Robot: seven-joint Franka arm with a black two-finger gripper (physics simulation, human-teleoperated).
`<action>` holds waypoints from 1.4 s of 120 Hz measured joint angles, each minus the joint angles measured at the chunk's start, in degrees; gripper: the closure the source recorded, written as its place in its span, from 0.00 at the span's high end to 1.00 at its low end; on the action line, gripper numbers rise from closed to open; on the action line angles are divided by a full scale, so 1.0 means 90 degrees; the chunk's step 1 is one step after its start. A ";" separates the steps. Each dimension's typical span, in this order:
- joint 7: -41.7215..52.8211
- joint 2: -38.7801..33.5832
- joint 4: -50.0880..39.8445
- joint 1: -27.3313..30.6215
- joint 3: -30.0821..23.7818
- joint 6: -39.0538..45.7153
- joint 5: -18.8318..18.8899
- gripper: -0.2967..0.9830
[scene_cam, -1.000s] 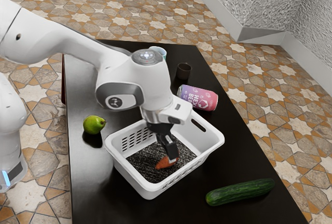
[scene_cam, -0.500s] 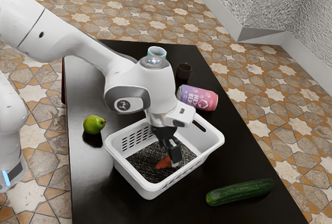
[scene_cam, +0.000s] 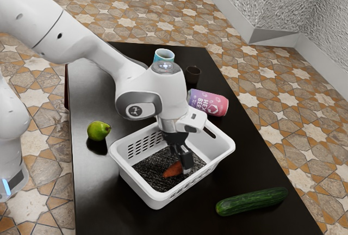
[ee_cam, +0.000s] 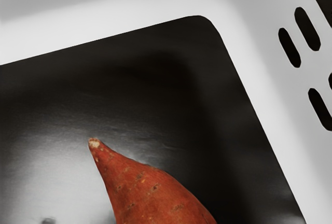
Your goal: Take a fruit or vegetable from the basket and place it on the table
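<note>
Sweet potato = target, lying in the basket, tapered tip clear in the wrist view, thicker part running toward the hand. Exterior view, left to right: green pear on the black desk, well apart from the basket; then white plastic basket, slotted walls, sweet potato on its bottom; light blue cup farther back; hand down inside the basket, over or right beside the sweet potato's end toward the exterior view's right; can't tell whether it's wide or narrow, or if it has contact. Next, small dark cup, then pink-purple can on its side behind the basket, cucumber at far right. Step in hand, my call: getting the grasp, task early on. Do it well: center over the thick middle, not the tapering tip, which would likely slip; turn so the grip closes across the short width; go low enough to pass the widest part without jamming the bottom; keep off the side wall. Firm squeeze, then straight up past the rim before any sideways travel. Bare desk between basket and cucumber looks OK for placing; lower till it touches, release gently, might roll.
</note>
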 joint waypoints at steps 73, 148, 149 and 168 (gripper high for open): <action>0.0008 0.0227 -0.0111 0.0019 -0.0049 0.0305 0.0124 0.69; -0.0005 0.0222 -0.0106 0.0088 -0.0041 0.0333 0.0493 0.37; -0.0006 0.0222 -0.0105 0.0087 -0.0042 0.0331 0.0497 0.37; 0.0004 0.0195 -0.0043 0.0070 0.0007 0.0252 0.0558 0.34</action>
